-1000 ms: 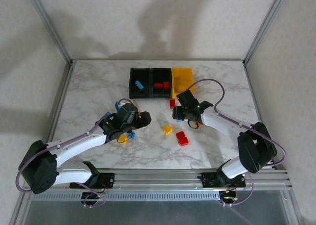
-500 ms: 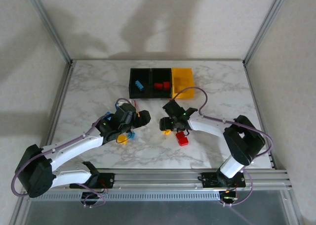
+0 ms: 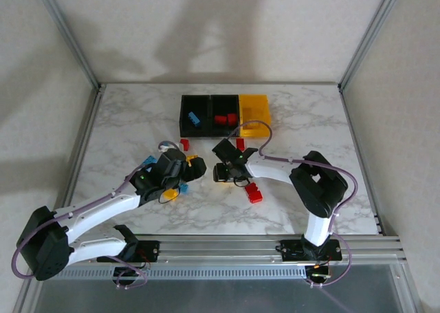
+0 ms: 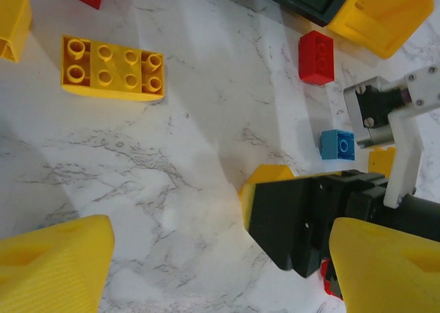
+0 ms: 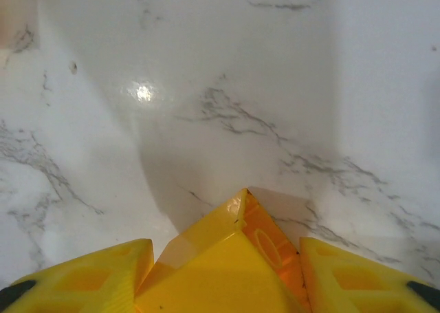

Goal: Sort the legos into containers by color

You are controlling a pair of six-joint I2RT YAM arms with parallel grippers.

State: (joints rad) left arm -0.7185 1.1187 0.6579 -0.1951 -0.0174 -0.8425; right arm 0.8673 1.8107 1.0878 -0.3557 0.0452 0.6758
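At the middle of the desk (image 3: 124,120) the right gripper (image 3: 221,172) holds a yellow lego (image 5: 227,258) in its jaws, pick apparently complete; next, carry it to the yellow bin (image 3: 253,111) beyond; left gripper (image 4: 220,230) jaws wide, empty.

The right gripper (image 3: 220,173) swings from beside the yellow plastic bin (image 3: 256,113) leftward to the middle of the top view. The small yellow studded brick (image 5: 227,258) is no longer on the marble tabletop (image 3: 130,120) and now sits between its fingers. The left arm (image 3: 103,206) shifts slightly to the lower left, uncovering 1 small red studded brick (image 3: 184,144).
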